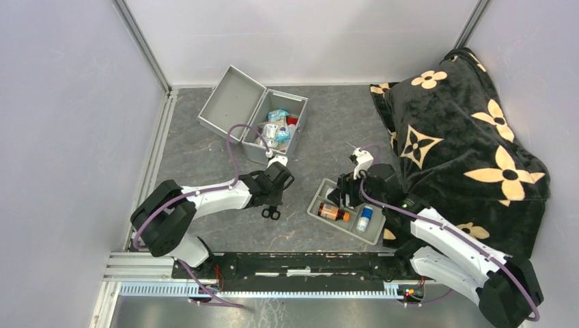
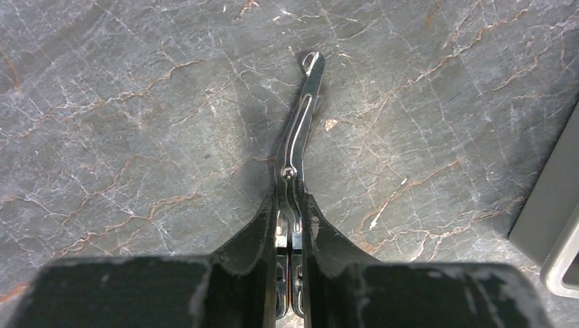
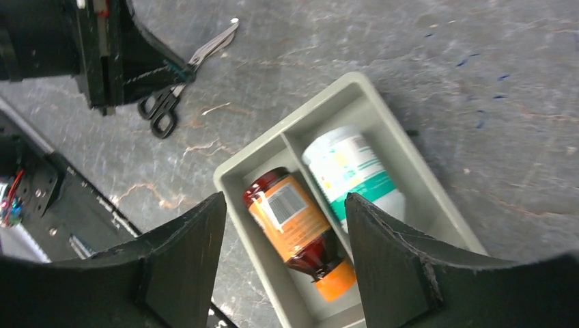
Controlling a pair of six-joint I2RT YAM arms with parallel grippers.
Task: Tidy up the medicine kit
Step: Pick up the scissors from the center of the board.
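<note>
The kit point(image 1: 232, 104) stands open on the table point(image 1: 328, 123), its lid thrown back to the left and its box already crowded with packets. It is the mark for every place below.

Just on the near side of the kit, the left gripper point(image 2: 291, 205) is closed on the scissors point(image 2: 300, 123). Its pads pinch the thin metal behind the pivot, with the blades reaching out ahead and the loops sticking out on the near side. I cannot tell whether the scissors are clear of the table yet. That grip looks like the weak point; flat steel held edge-on offers little to bite, so the scissors could swivel or slide out on the way up. The long blades could also catch the near wall of the kit, or lodge across the packets and not settle in.

Right of the kit and nearer the bases lies the tray point(image 3: 362, 92). An amber bottle point(image 3: 293, 219) and a white bottle point(image 3: 351, 167) lie on their sides in neighbouring compartments. The right gripper point(image 3: 285, 208) hangs over them, jaws wide and holding nothing. If it drops onto the amber bottle, one finger may strike the divider or nudge the white bottle; a round bottle on its side may roll out of the pinch, and the light tray could shift.

The two wrists are near each other on that near side of the kit, so both heading for it at once risks a knock.

Well right of the kit, the blanket point(image 1: 464, 137) lies heaped against the right arm; it might snag that arm's cable.
</note>
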